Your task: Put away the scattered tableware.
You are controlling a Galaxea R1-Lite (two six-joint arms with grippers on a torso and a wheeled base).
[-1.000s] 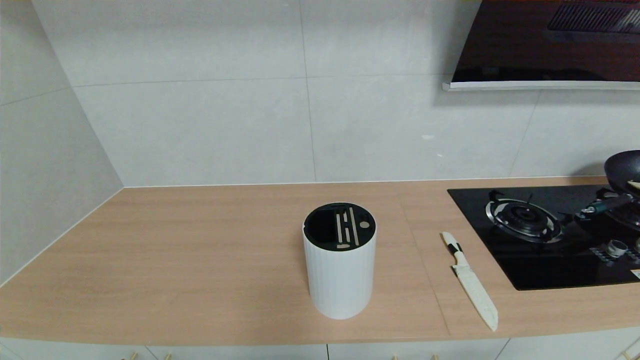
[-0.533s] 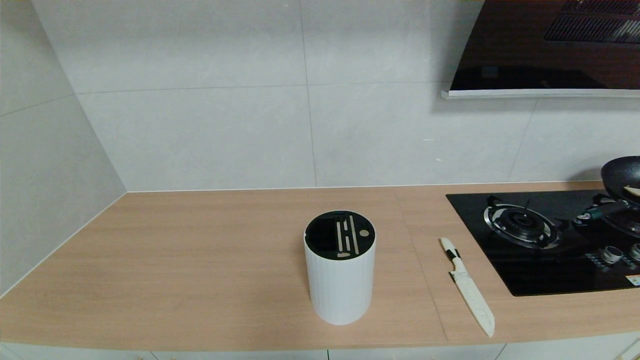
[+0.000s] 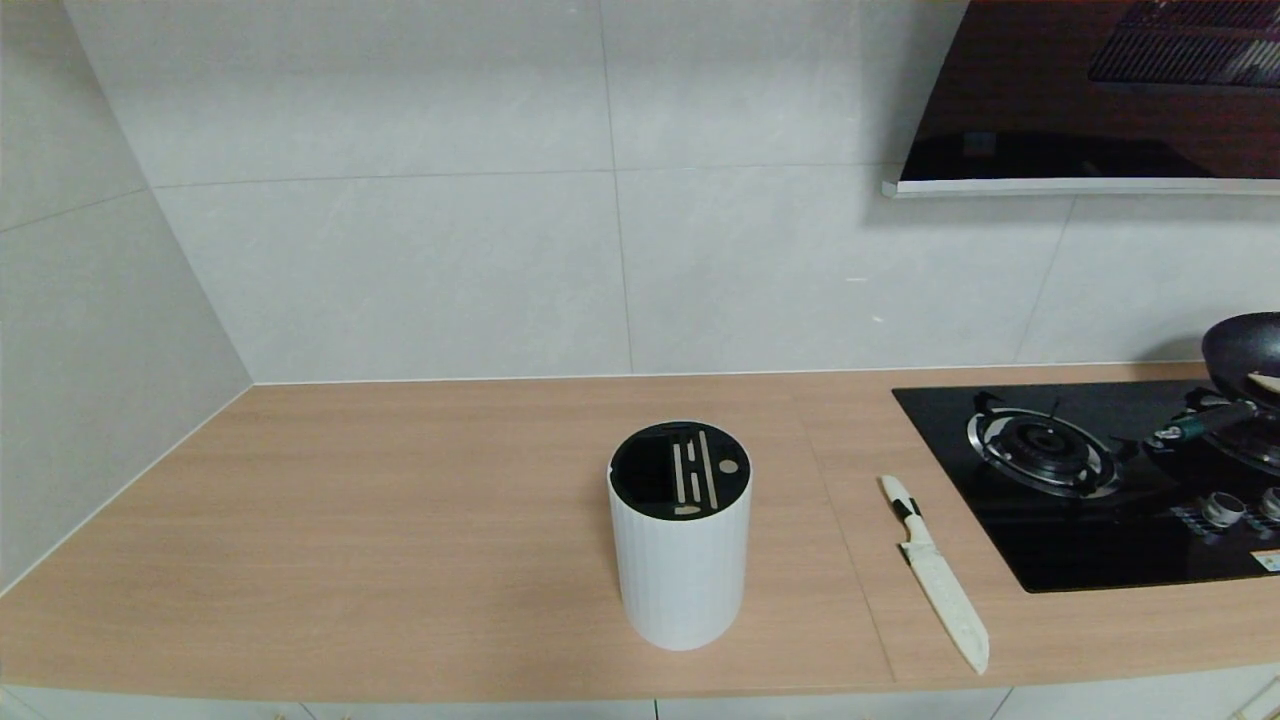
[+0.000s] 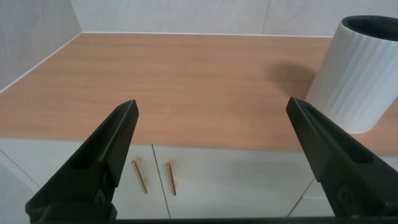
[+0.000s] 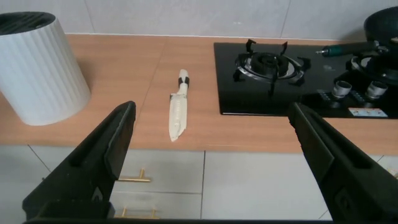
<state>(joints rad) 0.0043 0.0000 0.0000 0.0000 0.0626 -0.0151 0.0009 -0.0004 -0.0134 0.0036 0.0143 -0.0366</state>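
A white ribbed knife holder (image 3: 680, 560) with a black slotted top stands upright on the wooden counter (image 3: 400, 520). A cream-coloured knife (image 3: 935, 575) lies flat to its right, blade toward the counter's front edge. My left gripper (image 4: 211, 109) is open and holds nothing, hanging in front of the counter edge with the holder (image 4: 360, 74) off to one side. My right gripper (image 5: 211, 112) is also open with nothing in it, in front of the counter edge, with the knife (image 5: 178, 112) lying between its fingers' line of sight and the holder (image 5: 40, 68) beside it.
A black gas hob (image 3: 1080, 480) fills the counter's right end, with a dark pan (image 3: 1245, 350) on its far burner. An extractor hood (image 3: 1090, 100) hangs above. Tiled walls close the back and left. Cabinet handles (image 4: 152, 177) sit below the counter edge.
The head camera tilted a little between the earliest frame and now, so the whole picture shifted down. The holder and knife have not moved on the counter.
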